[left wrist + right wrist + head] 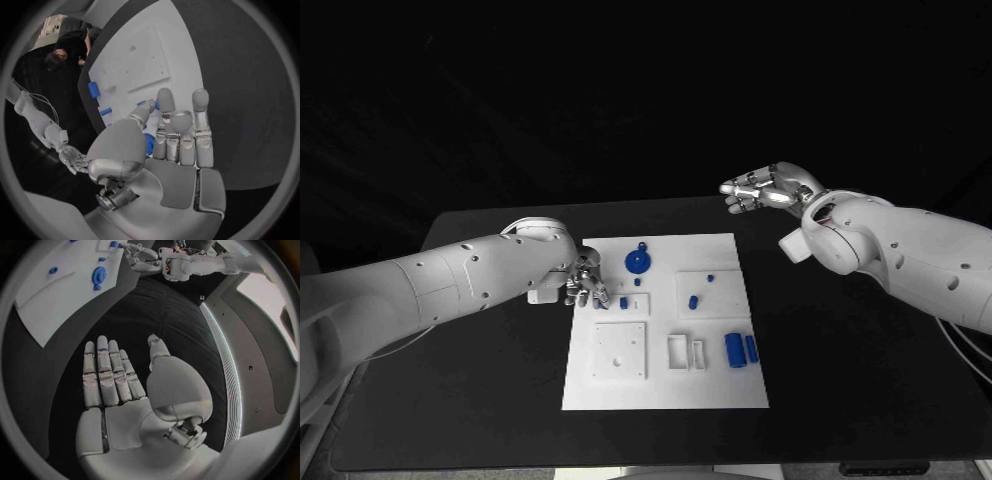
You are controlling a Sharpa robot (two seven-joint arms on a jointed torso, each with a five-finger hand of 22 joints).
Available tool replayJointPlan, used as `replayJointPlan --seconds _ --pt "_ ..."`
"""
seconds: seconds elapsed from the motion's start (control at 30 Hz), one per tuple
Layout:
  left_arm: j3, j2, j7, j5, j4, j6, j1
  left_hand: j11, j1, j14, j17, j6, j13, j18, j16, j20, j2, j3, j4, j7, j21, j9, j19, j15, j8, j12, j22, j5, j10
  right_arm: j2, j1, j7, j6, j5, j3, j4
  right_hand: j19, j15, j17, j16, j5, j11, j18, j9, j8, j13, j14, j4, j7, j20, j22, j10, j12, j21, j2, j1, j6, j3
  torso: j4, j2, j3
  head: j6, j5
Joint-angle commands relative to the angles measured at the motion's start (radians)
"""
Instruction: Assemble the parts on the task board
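Head view: left hand (584,291) is pinching a blue part (625,302) at the task board (668,395) (left edge); right hand (764,189) is hovering spread, empty.

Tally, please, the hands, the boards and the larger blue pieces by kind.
Hands: 2, left hand and right hand
White board: 1
Blue disc: 1
Long blue pieces: 2
Total: 6

Right hand (122,390) — flat, empty
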Motion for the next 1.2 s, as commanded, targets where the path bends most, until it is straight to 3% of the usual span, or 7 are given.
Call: replayJointPlan --seconds 0.03,0.77,1.2 --pt "-0.001 0.003 0.009 -0.002 0.001 0.017 -0.001 -0.019 0.048 -0.003 0.001 0.001 0.002 0.008 0.003 0.001 0.034 0.101 -0.094 -0.006 0.005 0.003 -0.004 -0.006 0.004 -0.001 0.020 0.002 0.045 0.000 0.000 0.007 0.014 -0.001 0.001 0.002 -0.008 0.001 -0.001 -0.005 0.004 0.000 -0.007 -0.001 -0.001 -0.001 -0.005 -0.001 -0.002 -0.002 -0.002 -0.004 -0.003 -0.001 0.002 -0.006 -0.008 0.000 0.0003 0.000 0.0003 0.000 -0.002" --pt "-0.002 0.004 0.013 0.001 0.001 -0.043 -0.003 -0.018 0.049 -0.002 -0.001 0.000 0.003 0.008 0.002 0.001 0.034 0.101 -0.091 -0.006 0.005 0.006 -0.003 -0.006 0.004 -0.001 0.020 0.001 0.045 -0.002 0.000 0.007 0.014 -0.001 0.001 0.003 -0.008 0.001 -0.001 -0.005 0.004 0.000 -0.007 -0.001 -0.001 -0.001 -0.005 -0.001 -0.002 -0.002 -0.002 -0.004 -0.003 -0.001 0.002 -0.006 -0.008 0.000 0.0005 0.000 0.0004 0.002 -0.003" --pt "-0.002 0.005 0.014 0.004 0.002 -0.041 -0.003 -0.018 0.049 -0.001 -0.002 -0.001 0.003 0.008 0.001 0.001 0.035 0.102 -0.089 -0.006 0.004 0.007 -0.002 -0.006 0.004 -0.001 0.020 0.001 0.045 -0.001 0.000 0.007 0.014 -0.001 0.001 0.003 -0.008 0.001 -0.001 -0.005 0.004 0.000 -0.007 -0.001 -0.001 -0.001 -0.005 -0.001 -0.002 -0.002 -0.002 -0.004 -0.003 -0.001 0.002 -0.006 -0.008 0.000 0.0003 0.000 0.0002 -0.001 -0.003"
